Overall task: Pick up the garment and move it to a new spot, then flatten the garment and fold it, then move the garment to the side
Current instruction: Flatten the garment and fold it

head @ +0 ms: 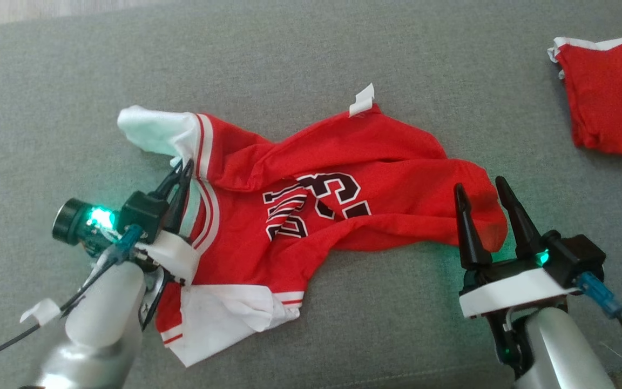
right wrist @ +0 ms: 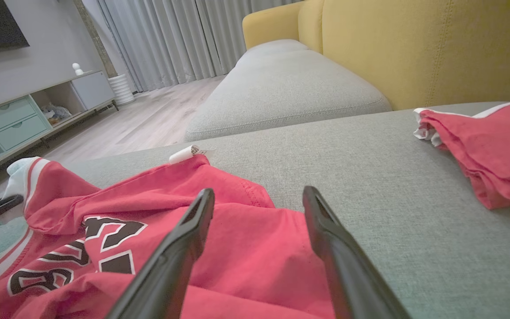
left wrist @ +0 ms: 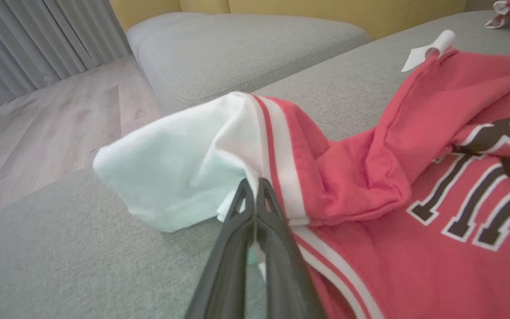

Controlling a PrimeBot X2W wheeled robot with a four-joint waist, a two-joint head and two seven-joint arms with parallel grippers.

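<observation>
The garment [head: 316,205] is a red jersey with white sleeves and black numbers, lying crumpled on the grey couch seat [head: 343,65]. My left gripper [head: 184,168] is shut, its fingertips pinching the fabric where the white sleeve meets the red-and-white striped trim. In the left wrist view the gripper [left wrist: 253,184] has its two fingers pressed together on that trim of the garment [left wrist: 414,177]. My right gripper [head: 481,189] stands open over the jersey's right end. In the right wrist view its gripper [right wrist: 258,195] has red cloth of the garment [right wrist: 237,239] beneath the spread fingers.
A second red garment [head: 613,97] with white trim lies at the seat's far right corner. Yellow backrest cushions [right wrist: 414,48] rise behind the seat. Wooden floor [left wrist: 51,119] lies beyond the seat's left edge, with a low cabinet [right wrist: 25,115] by the wall.
</observation>
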